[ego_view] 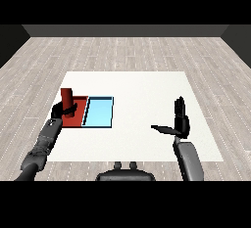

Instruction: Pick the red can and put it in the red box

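White table [142, 85] under my arms. Red tray [78, 120] and light blue tray [99, 113] side by side at left. My right hand [180, 119] well apart, fingers straight, holding nothing. My left hand [63, 109] curled round red can [66, 96], upright over red tray.

A white tabletop [147, 90] stands on a floor [122, 51] of pale grey wood planks. Beyond the tabletop's far edge, a dark grey wall [122, 30] closes the room.
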Action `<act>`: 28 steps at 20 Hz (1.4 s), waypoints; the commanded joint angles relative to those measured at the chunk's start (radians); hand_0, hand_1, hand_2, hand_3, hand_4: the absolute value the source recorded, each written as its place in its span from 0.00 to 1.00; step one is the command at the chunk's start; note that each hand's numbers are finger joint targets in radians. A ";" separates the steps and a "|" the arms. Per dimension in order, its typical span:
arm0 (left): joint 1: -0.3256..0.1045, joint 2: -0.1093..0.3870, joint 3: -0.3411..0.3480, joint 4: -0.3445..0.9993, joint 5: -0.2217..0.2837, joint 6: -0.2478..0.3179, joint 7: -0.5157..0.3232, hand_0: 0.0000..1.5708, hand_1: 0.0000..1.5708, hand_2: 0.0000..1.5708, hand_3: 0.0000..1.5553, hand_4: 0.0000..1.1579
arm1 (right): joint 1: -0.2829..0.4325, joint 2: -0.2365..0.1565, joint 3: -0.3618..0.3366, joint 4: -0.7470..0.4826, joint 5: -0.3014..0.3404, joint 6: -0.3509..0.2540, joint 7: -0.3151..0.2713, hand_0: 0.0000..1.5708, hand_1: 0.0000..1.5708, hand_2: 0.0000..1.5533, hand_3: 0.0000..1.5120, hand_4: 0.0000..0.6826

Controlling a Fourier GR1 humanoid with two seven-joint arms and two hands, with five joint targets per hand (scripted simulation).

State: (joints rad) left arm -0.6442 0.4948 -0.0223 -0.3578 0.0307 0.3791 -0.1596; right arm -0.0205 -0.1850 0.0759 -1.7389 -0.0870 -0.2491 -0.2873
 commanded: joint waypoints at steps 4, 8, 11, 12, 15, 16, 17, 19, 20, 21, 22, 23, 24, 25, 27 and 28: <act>-0.070 -0.052 0.053 0.202 0.008 -0.032 -0.074 0.86 0.86 0.87 0.82 0.81 | -0.039 -0.004 -0.015 0.110 0.037 0.001 -0.049 0.00 0.00 0.00 0.00 0.00; -0.078 -0.041 -0.051 0.258 -0.092 -0.181 -0.023 0.00 0.00 0.00 0.00 0.37 | -0.041 -0.020 -0.044 0.084 -0.010 0.036 -0.037 0.00 0.00 0.00 0.00 0.00; -0.089 0.005 -0.070 0.299 -0.126 -0.178 -0.016 0.00 0.00 0.00 0.00 0.00 | -0.082 0.021 -0.028 0.133 0.012 0.008 -0.058 0.00 0.00 0.00 0.00 0.00; -0.180 0.039 -0.084 0.304 -0.145 -0.173 0.098 0.00 0.00 0.00 0.00 0.00 | -0.071 -0.004 -0.040 0.131 0.005 0.034 -0.061 0.00 0.00 0.00 0.00 0.00; -0.129 0.017 -0.030 0.296 -0.103 -0.091 0.025 0.00 0.00 0.00 0.00 0.00 | -0.044 0.005 -0.039 0.068 -0.004 0.035 -0.041 0.00 0.00 0.00 0.00 0.00; -0.144 0.016 -0.025 0.294 -0.101 -0.082 0.036 0.00 0.00 0.00 0.00 0.00 | -0.076 -0.006 -0.062 0.076 -0.022 0.043 -0.026 0.00 0.00 0.00 0.00 0.00; -0.137 0.001 0.010 0.279 -0.064 -0.074 -0.001 0.00 0.00 0.00 0.00 0.00 | -0.065 0.041 -0.018 0.147 0.021 0.025 -0.110 0.00 0.00 0.00 0.00 0.00; -0.109 0.035 0.096 0.208 0.022 -0.049 -0.121 0.00 0.00 0.00 0.00 0.00 | 0.012 0.013 -0.019 0.056 0.004 0.047 -0.083 0.00 0.00 0.00 0.00 0.00; -0.086 0.018 0.142 0.163 0.068 -0.019 -0.216 0.00 0.00 0.00 0.00 0.00 | -0.018 0.026 -0.046 0.069 -0.048 0.061 -0.080 0.00 0.00 0.00 0.00 0.00; -0.094 0.032 0.169 0.135 0.094 -0.036 -0.246 0.00 0.00 0.00 0.00 0.00 | -0.016 0.016 -0.050 0.074 -0.044 0.065 -0.078 0.00 0.00 0.00 0.00 0.00; -0.092 -0.011 0.213 0.075 0.141 -0.048 -0.356 0.00 0.00 0.00 0.00 0.00 | -0.018 0.012 -0.043 0.056 -0.032 0.055 -0.062 0.00 0.00 0.00 0.00 0.00; -0.078 0.017 0.234 0.037 0.164 -0.090 -0.401 0.00 0.00 0.00 0.00 0.00 | -0.023 0.013 -0.047 0.080 -0.036 0.066 -0.088 0.00 0.00 0.00 0.00 0.00; -0.098 -0.023 0.264 -0.004 0.202 -0.131 -0.442 0.00 0.00 0.00 0.00 0.00 | -0.004 0.019 -0.030 0.052 -0.051 0.083 -0.077 0.00 0.00 0.00 0.00 0.00; -0.083 -0.015 0.277 -0.037 0.222 -0.185 -0.486 0.00 0.00 0.00 0.00 0.00 | -0.032 0.019 -0.043 0.057 -0.084 0.106 -0.081 0.00 0.00 0.00 0.00 0.00; -0.092 -0.127 0.291 -0.114 0.267 -0.248 -0.557 0.00 0.00 0.00 0.00 0.00 | -0.009 0.024 -0.001 0.051 -0.068 0.124 -0.084 0.00 0.00 0.00 0.00 0.00; -0.112 -0.150 0.294 -0.149 0.290 -0.312 -0.562 0.00 0.00 0.00 0.00 0.00 | -0.043 0.033 0.010 0.076 -0.088 0.144 -0.069 0.00 0.00 0.00 0.00 0.00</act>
State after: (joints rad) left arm -0.7465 0.4285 0.2209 -0.3821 0.2328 0.1866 -0.5984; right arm -0.0446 -0.1639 0.0538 -1.6744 -0.1491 -0.1485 -0.3630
